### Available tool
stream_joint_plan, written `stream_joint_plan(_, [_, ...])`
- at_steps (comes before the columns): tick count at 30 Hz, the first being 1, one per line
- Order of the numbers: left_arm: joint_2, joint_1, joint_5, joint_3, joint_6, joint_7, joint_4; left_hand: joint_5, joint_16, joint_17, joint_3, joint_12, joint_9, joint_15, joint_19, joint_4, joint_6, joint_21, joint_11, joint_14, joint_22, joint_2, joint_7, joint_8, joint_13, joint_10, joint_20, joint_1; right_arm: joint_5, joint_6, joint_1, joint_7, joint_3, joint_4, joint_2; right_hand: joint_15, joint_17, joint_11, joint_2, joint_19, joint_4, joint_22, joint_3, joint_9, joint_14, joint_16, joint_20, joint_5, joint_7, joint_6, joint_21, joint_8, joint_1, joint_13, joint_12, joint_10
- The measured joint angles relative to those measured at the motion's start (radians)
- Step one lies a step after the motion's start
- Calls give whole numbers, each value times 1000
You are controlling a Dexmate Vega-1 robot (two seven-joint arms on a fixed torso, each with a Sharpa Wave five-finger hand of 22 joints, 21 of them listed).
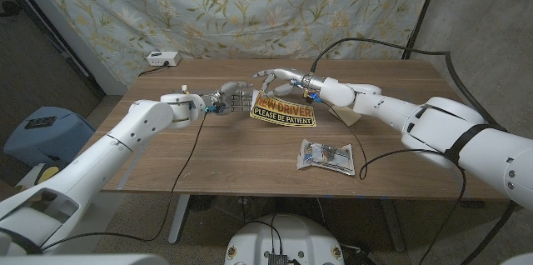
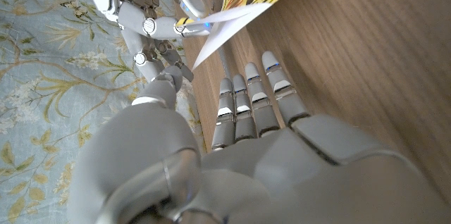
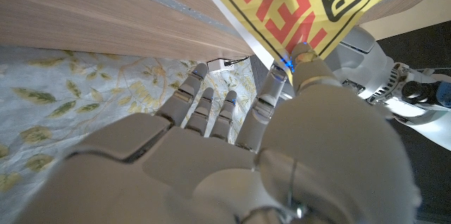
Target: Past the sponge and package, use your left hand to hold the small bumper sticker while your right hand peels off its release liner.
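Fingers (image 3: 304, 58) of our right hand (image 1: 283, 77) pinch the sticker (image 1: 283, 109) mid-frame, lifting it for peeling. Our left hand (image 1: 233, 98) waits alongside, fingers straight, gripping nothing.

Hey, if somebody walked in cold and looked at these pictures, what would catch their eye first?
Most likely the yellow bumper sticker, held up above the far middle of the table, with the right hand pinching its upper edge and the left hand close at its left side. In the left wrist view a white liner corner is lifting away from it. Nearer the front edge lies a clear plastic package.
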Motion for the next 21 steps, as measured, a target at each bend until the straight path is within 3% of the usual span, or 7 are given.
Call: stream_joint_plan(21, [-7, -31, 31, 30, 27, -17, 11, 0, 5, 9, -16, 34, 5, -5, 9, 6, 4, 8, -10, 13, 0, -5, -4, 0, 30, 10, -9, 21, -2, -3, -10, 0, 17, -31, -18, -4, 0, 5, 0, 0, 4, 0, -4, -1, 4, 0, 0, -8, -4, 4, 0, -6, 0, 0, -4, 5])
